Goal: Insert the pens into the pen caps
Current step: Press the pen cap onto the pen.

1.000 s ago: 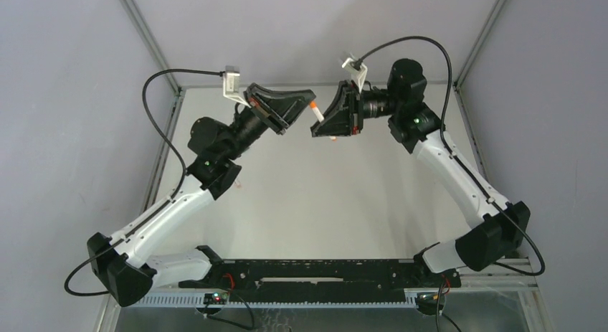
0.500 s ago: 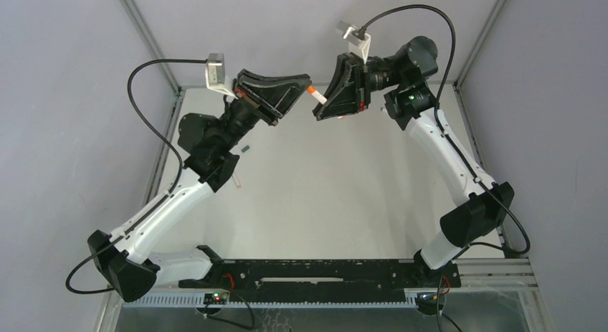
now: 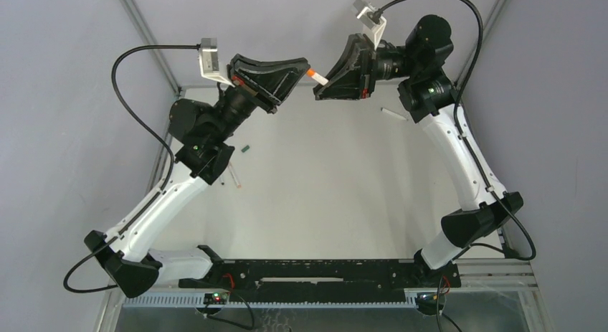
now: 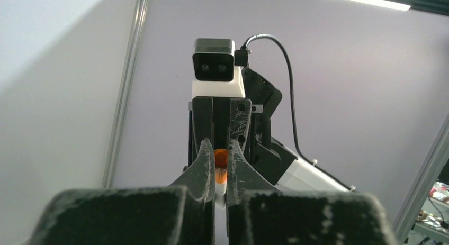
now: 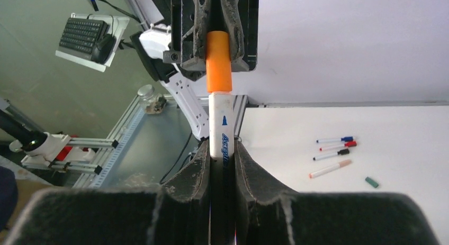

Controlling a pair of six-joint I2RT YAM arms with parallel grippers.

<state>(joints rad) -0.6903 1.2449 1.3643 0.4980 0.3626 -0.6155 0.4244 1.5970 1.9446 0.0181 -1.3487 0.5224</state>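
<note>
From the top external camera, the left gripper and the right gripper hung high above the tabletop, tips pointed at each other and nearly meeting. A white-barrelled pen bridged the gap between them, with its orange cap at the left fingers' end. Down on the tabletop, behind the left fingers, lay a green cap and 4 loose pens. Another white pen lay on the tabletop behind the right fingers, beside that arm.

In the left wrist view, the left fingers were pressed together on the orange cap, which sat just inside their tips. Straight ahead of them the right gripper faced them head-on, with its wrist camera above.

In the right wrist view, the right fingers were clamped on the pen's barrel, which stood out past their tips. The orange cap met the barrel's far end and was pinched between the left fingers just beyond. How far the cap was pushed on could not be told. Well off to the right of the right fingers, 4 pens lay close together on the tabletop: a blue-ended pen, a red-ended pen, a black-ended pen and a pinkish-ended pen. The green cap lay just right of them.
</note>
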